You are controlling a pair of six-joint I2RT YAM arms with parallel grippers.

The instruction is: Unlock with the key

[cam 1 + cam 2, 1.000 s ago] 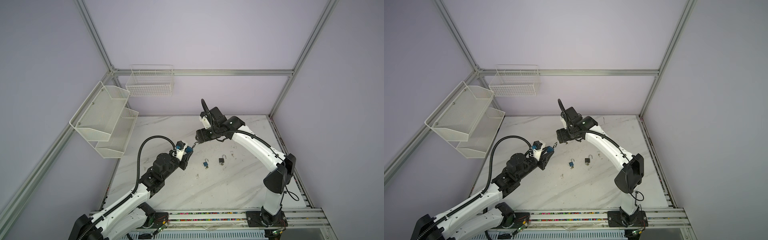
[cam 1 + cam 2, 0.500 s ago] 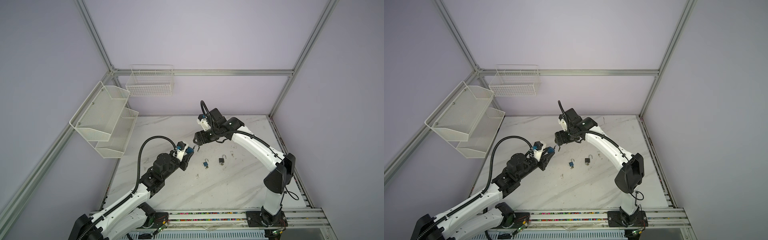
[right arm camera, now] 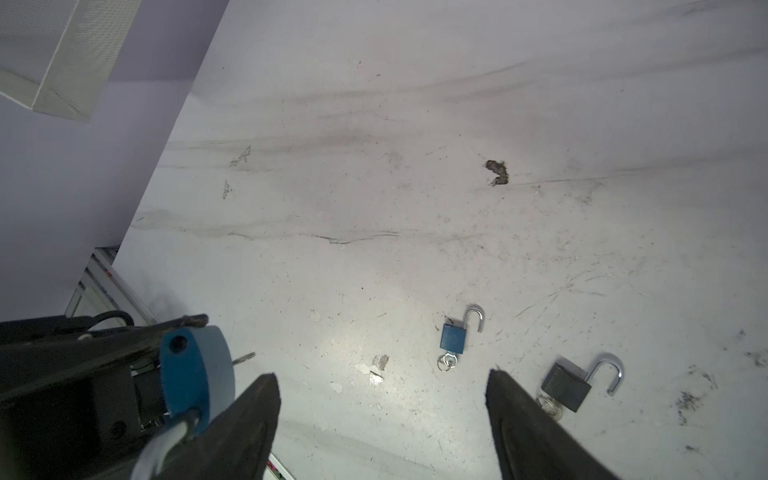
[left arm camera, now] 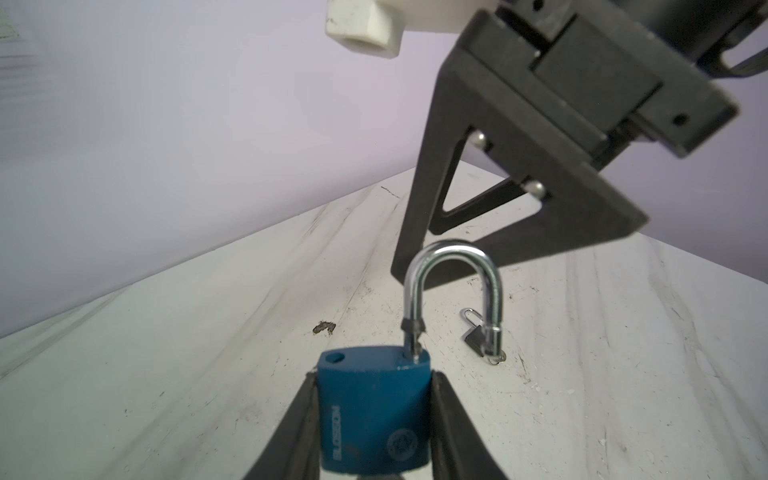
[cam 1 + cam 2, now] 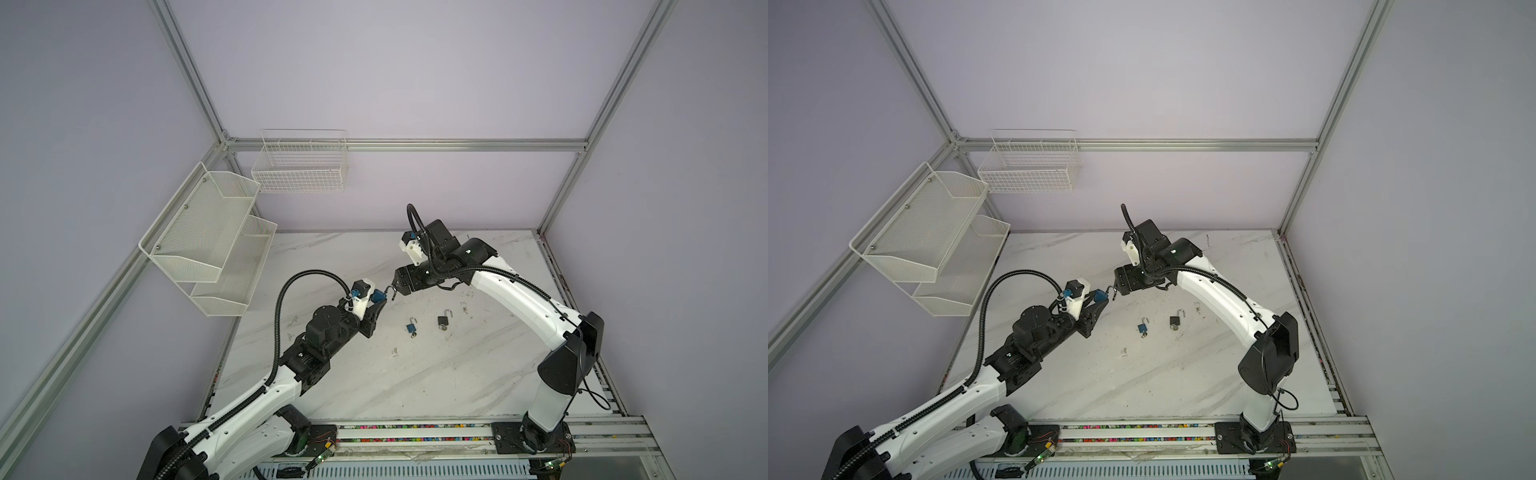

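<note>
One word can be read, in the left wrist view: pale capitals are printed along the front of the blue padlock (image 4: 374,411), and they are taken as BLOSSOM, though the last letter is unsure. The round emblem (image 4: 401,445) stamped beside it cannot be made out.

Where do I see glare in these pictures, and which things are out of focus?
Right wrist view: glare whitens a patch of the white marble table; the close blue metal padlock looks soft. Left wrist view: that padlock is sharp, its chrome shackle gleaming.
</note>
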